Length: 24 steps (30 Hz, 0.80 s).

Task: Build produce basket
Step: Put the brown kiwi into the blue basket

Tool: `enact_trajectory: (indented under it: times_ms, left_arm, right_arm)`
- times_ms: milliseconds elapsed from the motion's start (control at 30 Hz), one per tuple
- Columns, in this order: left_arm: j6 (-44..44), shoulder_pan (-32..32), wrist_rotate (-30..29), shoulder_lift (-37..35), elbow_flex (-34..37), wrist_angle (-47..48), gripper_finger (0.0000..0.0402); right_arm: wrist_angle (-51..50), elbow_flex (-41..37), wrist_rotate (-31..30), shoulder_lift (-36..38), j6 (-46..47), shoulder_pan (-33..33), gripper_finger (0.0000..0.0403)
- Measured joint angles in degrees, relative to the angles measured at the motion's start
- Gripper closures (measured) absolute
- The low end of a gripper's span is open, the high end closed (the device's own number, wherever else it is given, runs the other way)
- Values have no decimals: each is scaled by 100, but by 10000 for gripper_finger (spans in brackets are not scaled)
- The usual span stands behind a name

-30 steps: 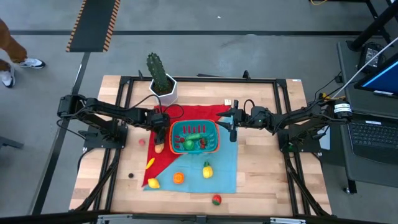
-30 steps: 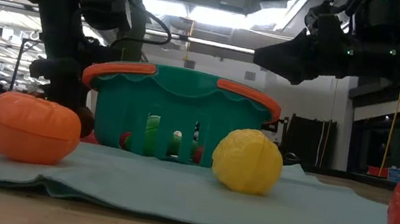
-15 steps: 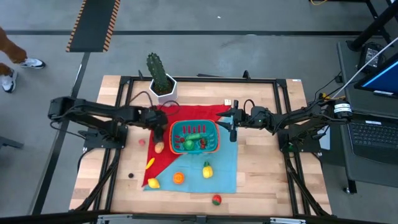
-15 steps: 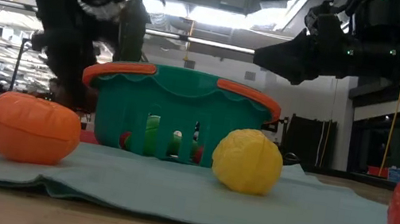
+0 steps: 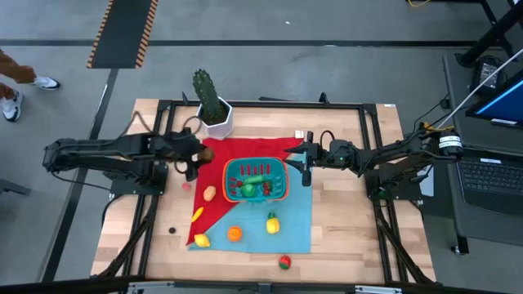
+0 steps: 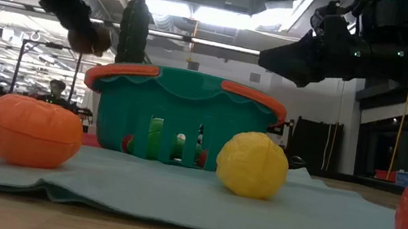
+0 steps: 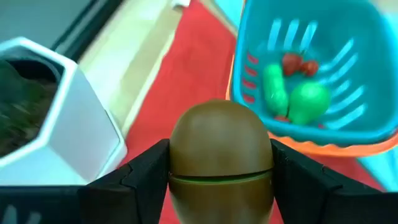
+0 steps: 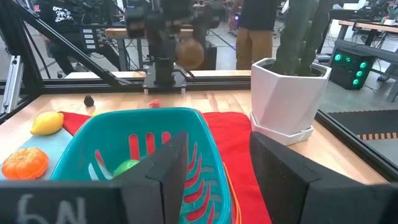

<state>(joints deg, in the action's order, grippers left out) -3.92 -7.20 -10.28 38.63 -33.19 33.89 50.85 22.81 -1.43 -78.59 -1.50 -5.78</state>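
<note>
The teal basket (image 5: 284,181) with its orange-red rim stands on a red and light-blue cloth (image 5: 298,220); green and red produce lies inside it (image 7: 292,102). My left gripper (image 5: 194,155) hangs in the air left of the basket, near the white cactus pot (image 5: 216,117), shut on a brown egg-shaped toy (image 7: 221,155), also seen high up in the low view (image 6: 89,37). My right gripper (image 5: 304,161) hovers open over the basket's right rim (image 8: 214,168). An orange (image 5: 234,233), a yellow fruit (image 5: 271,222) and a red strawberry (image 5: 283,262) rest nearer the near edge. My left gripper pinches the brown toy between its two fingers (image 7: 140,177), one on each side of its wide middle (image 7: 180,158). The fingers come from the table's left, slanting down. The toy is lifted clear of the cloth and table.
More produce lies left of the basket: a tan piece (image 5: 210,193), a yellow-orange one (image 5: 197,214), a yellow one (image 5: 201,240), a small red one (image 5: 186,185) and a dark one (image 5: 172,230). A person stands beyond the table's far-left corner (image 5: 12,77).
My left gripper has risen from the cloth at the basket's left side, lifting the brown toy clear. The right arm has kept still.
</note>
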Motion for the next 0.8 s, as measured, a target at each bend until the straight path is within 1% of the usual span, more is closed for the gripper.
enact_trajectory:
  times_ms: [67, 133, 267, 367, 567, 700, 800]
  left_arm:
    - [4, 3, 2, -259, 64, -123, 173]
    - [54, 13, 45, -516, 286, -387, 173]
    - [109, 13, 283, -985, 899, -1207, 173]
    - [149, 13, 536, -1237, 1350, -2054, 173]
    - [221, 13, 1083, -1412, 2098, -3445, 173]
    - [218, 15, 1683, -1404, 2535, -4389, 173]
    - [198, 15, 1870, -1403, 2637, -4628, 173]
  right_arm:
    - [0, 0, -2, 0, -2, 0, 230]
    - [1, 0, -2, 0, -2, 0, 230]
    - [2, 0, 0, 0, -2, 0, 230]
    - [2, 0, -2, 0, -4, 0, 230]
    - [2, 0, 0, 0, -26, 0, 230]
    - [0, 0, 0, 0, -39, 0, 230]
    - [0, 0, 0, 0, -46, 0, 230]
